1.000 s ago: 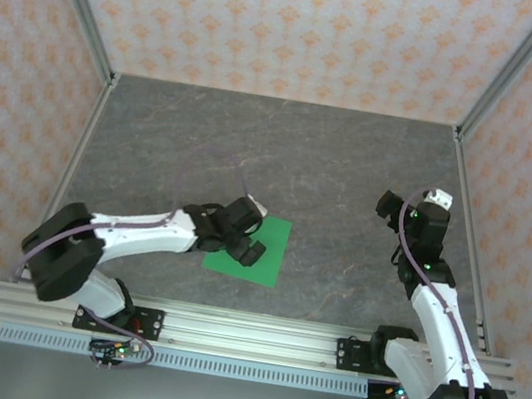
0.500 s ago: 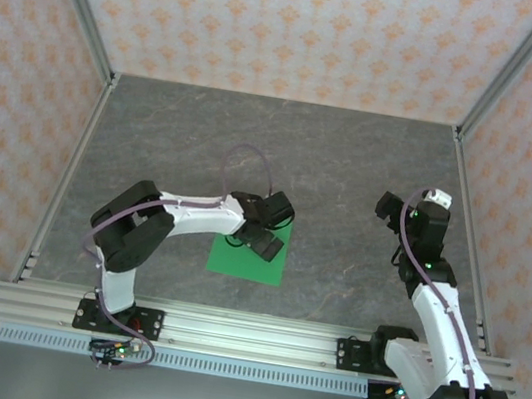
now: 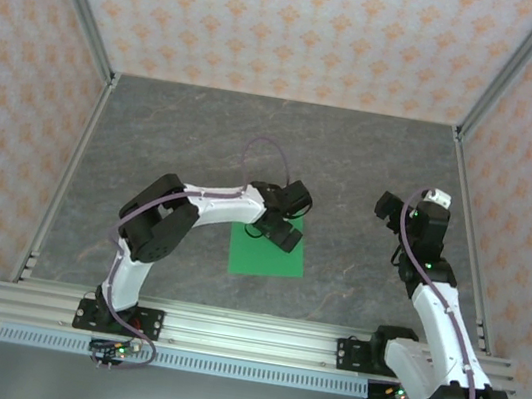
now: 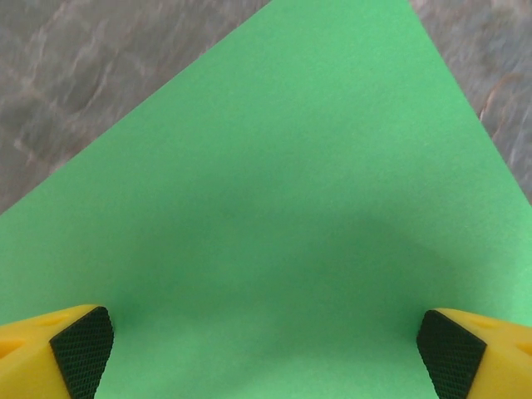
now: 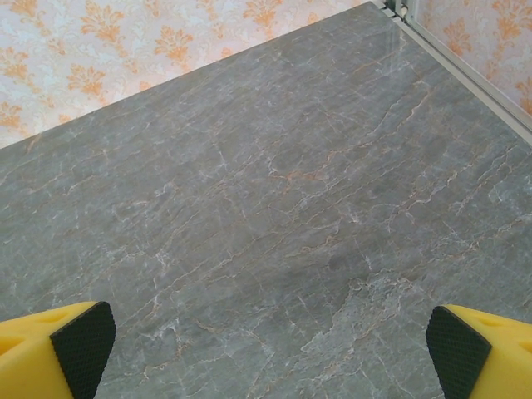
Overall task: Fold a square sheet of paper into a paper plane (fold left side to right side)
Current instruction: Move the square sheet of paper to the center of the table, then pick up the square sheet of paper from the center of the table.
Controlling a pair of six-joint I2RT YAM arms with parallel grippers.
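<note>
The left gripper (image 3: pixel 285 228) has swung over the square sheet of paper (image 3: pixel 265 257), jaws wide; the sheet has turned straighter, near the table's (image 3: pixel 374 156) front edge; no fold yet; the right gripper (image 3: pixel 388 205) is wide too.

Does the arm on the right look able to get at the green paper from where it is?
Probably yes. Bare table lies between the right gripper and the square sheet of paper, and its jaws are open. The left gripper, open over the sheet's far part, might crowd it.
</note>
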